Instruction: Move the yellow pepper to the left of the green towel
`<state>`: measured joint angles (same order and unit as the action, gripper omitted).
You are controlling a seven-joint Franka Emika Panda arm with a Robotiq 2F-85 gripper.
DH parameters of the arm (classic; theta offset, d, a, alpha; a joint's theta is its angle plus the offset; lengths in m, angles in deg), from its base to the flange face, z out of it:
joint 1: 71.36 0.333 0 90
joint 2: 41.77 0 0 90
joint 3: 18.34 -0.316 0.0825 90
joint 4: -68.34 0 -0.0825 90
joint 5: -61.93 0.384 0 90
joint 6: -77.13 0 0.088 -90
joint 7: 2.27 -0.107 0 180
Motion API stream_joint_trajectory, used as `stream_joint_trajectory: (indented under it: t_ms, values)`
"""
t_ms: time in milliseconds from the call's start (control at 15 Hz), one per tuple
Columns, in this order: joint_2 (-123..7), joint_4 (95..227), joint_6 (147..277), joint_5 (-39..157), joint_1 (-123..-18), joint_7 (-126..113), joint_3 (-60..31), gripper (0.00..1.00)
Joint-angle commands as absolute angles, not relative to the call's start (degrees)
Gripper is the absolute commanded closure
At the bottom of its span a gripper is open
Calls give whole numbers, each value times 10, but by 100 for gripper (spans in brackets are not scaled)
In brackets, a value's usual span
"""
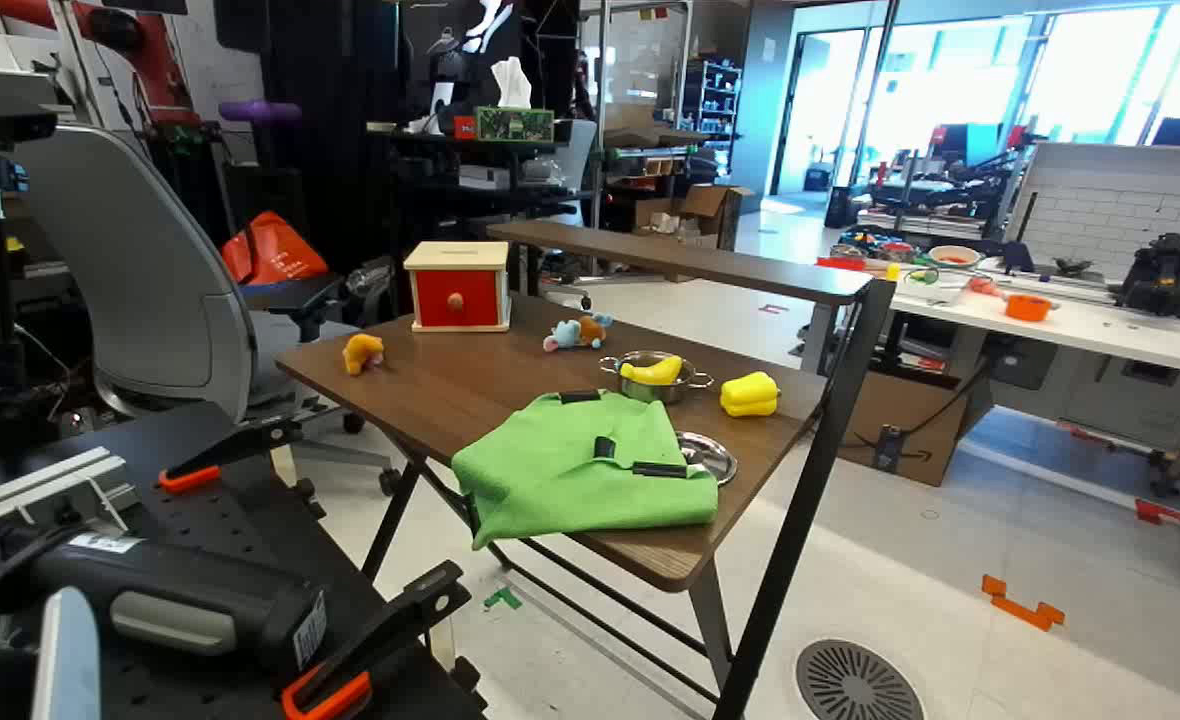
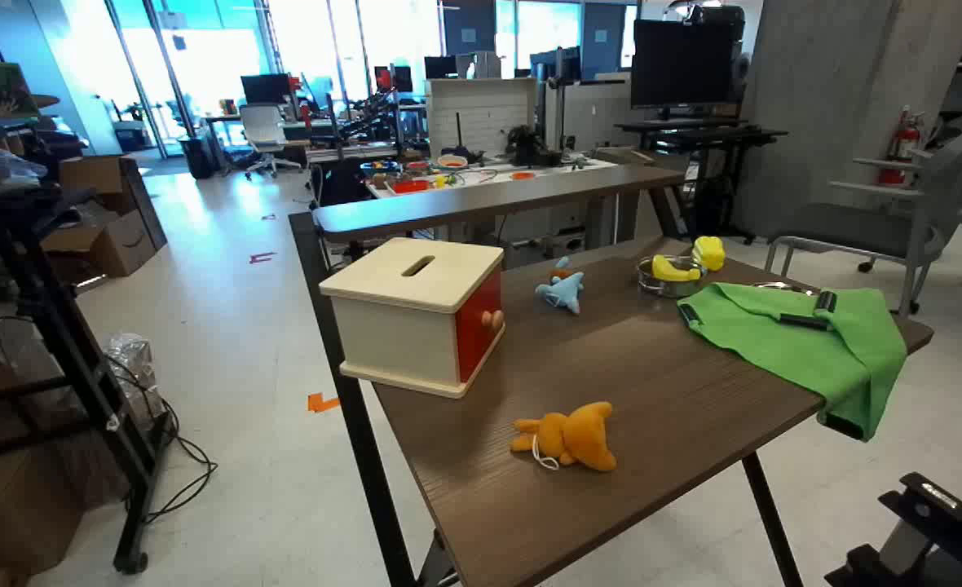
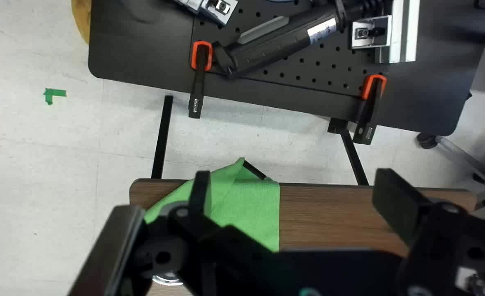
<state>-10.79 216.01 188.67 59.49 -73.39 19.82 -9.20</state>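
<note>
Likely on step 1, approach, with green towel below empty, wide-spread end effector. Next: reach past towel, down to yellow pepper.

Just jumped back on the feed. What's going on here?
Nothing is being handled: the robot's jaws stand wide open and empty in the wrist view. The yellow pepper rests on the table, near the metal pot holding a yellow banana. The green towel lies rumpled, one corner hanging over the edge.
</note>
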Motion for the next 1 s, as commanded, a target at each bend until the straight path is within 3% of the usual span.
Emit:
stream_joint_trajectory:
  t_ms: [0,267,933]
  values:
    - [-108,2159,1886,594,-733,198,-91,0]
    - [-135,2138,1854,591,-728,215,-90,0]
    - [-131,2146,1912,594,-741,174,-94,0]
